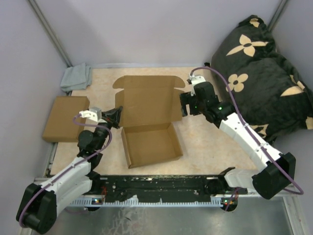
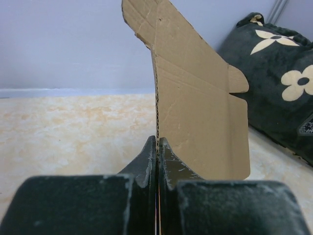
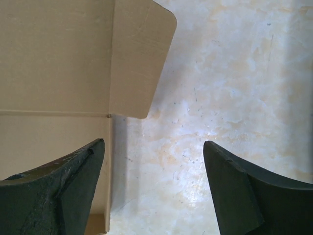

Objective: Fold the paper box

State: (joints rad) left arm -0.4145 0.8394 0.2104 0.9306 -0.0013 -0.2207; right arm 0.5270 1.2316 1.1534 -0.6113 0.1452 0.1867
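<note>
The paper box (image 1: 149, 122) is a brown mailer with its tray formed at the front and its lid panel lying open behind, side flaps out. My left gripper (image 1: 117, 116) is shut on the left edge of the lid; in the left wrist view the cardboard (image 2: 195, 98) stands edge-on, pinched between the fingers (image 2: 146, 161). My right gripper (image 1: 183, 105) is open at the lid's right edge. In the right wrist view the rounded side flap (image 3: 139, 54) lies ahead of the left finger (image 3: 63, 191), with bare table between the fingers.
A plain flat brown cardboard box (image 1: 63, 118) lies at the left. A grey cloth (image 1: 77, 77) sits at the back left corner. A black cushion with tan flowers (image 1: 259, 68) fills the back right. Grey walls close the back and sides.
</note>
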